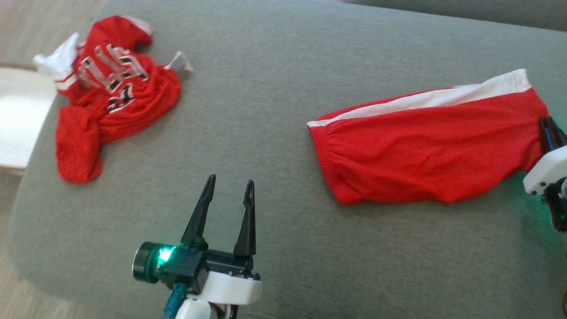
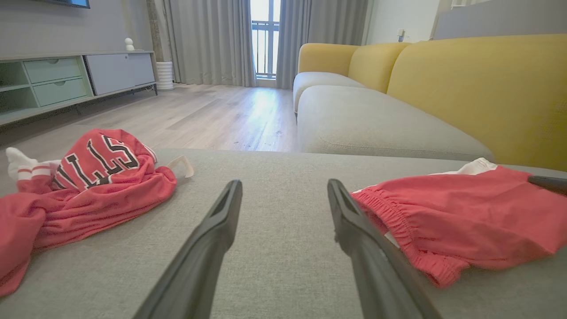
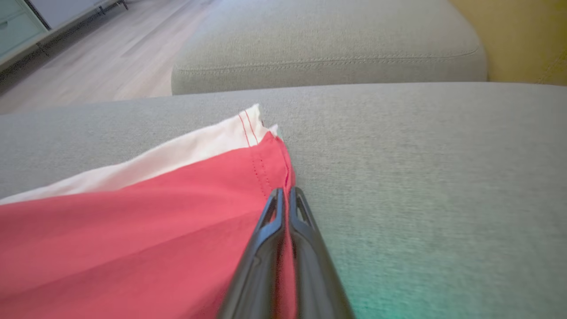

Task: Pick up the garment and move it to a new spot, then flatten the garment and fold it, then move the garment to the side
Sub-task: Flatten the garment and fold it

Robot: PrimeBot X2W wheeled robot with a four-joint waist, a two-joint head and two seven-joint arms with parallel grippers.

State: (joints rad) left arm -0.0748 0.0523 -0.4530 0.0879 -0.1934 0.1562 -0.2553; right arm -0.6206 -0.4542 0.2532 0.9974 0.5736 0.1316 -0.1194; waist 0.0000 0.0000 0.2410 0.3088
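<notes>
On grey cushion (image 1: pixel 274 79), red shorts (image 1: pixel 425 146) lie flat at right; right gripper (image 3: pixel 285 195) closed on their hem edge, apparently pinching fabric (tight view). Open, empty left gripper (image 1: pixel 230 184) between shorts and crumpled jersey (image 1: pixel 110 88).

R gripper (image 1: pixel 545 122): body cut by frame edge | jersey (image 1: pixel 110 93): lettering part-hidden in folds | shorts (image 3: pixel 133 248): cut off left/btm, wrist view

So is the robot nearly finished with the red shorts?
Partly. Done: the red shorts lie flat and smooth on the grey cushion, maybe already folded in half. In hand: the right gripper is pinched shut on their hem, while the left gripper hovers open over bare cushion. Left: probably sliding them aside. The crumpled jersey looks untouched.
</notes>
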